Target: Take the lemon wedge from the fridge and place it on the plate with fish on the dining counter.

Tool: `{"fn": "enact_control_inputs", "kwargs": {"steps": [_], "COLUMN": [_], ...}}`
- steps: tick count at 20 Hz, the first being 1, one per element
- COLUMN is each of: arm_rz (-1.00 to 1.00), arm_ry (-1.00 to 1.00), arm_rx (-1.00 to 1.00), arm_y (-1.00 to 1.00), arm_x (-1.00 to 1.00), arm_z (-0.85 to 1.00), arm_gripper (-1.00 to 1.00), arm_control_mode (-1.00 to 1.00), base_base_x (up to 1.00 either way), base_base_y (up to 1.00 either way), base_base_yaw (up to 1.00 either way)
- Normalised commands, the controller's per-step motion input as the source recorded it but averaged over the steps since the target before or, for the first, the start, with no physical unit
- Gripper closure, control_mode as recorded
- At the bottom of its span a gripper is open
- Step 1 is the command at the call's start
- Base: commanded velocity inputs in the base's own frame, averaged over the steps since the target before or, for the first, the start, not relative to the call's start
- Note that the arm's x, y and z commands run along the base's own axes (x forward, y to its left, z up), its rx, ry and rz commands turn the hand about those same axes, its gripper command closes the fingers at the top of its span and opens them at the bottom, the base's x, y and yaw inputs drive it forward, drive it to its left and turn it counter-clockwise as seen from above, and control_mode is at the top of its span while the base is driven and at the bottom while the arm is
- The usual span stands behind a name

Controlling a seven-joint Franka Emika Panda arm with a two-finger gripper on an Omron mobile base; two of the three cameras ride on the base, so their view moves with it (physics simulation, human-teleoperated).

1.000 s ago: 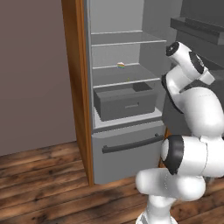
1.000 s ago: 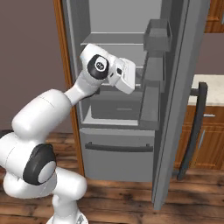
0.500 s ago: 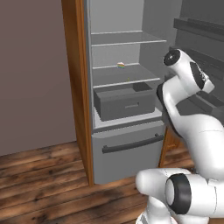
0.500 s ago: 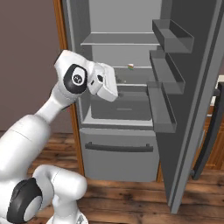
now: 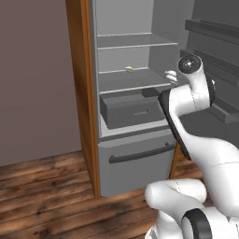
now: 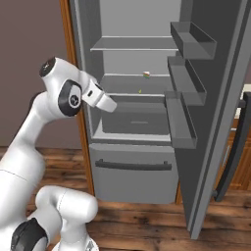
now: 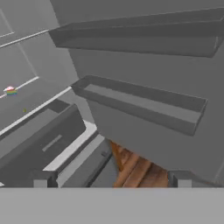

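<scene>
The fridge (image 5: 135,116) is standing with its door swung wide open, a wooden side panel running down its left edge and a wood floor (image 5: 42,196) lying in front. Inside, a rainbow-layered cake slice (image 5: 129,70) is sitting alone on the middle shelf (image 5: 133,81), toward the back and well apart from the arm. Below that shelf a grey drawer bin (image 5: 128,109) is resting, and under it the lower drawer is showing its dark horizontal handle (image 5: 142,153).

In the right base view the cake slice (image 6: 146,74) is lying on the same shelf, to the right of the gripper (image 6: 109,104), which is reaching out at the fridge opening, level with the bin and empty. Farther right, the open door (image 6: 215,112) is carrying three door trays (image 6: 192,41), stacked one above another.

In the hand view the cake slice (image 7: 10,91) is appearing at the far left on the shelf, while the door trays (image 7: 140,103) are crossing the middle. The fingertips (image 7: 40,180) are standing far apart near the bottom, so the claw is spread fully wide with nothing between them.
</scene>
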Motion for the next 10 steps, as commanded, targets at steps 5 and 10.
{"fn": "enact_control_inputs", "kwargs": {"steps": [5,10], "arm_rz": [0.53,0.39], "arm_ry": [0.09,0.02], "arm_rx": [0.11,0.14], "arm_y": [0.51,-0.06], "arm_x": [0.01,0.15], "arm_z": [-0.12,-0.02], "arm_gripper": [-1.0,-1.0], "arm_control_mode": [-1.0,-1.0], "base_base_x": [0.0,0.0], "base_base_y": [0.0,0.0], "base_base_yaw": [0.0,0.0]}}
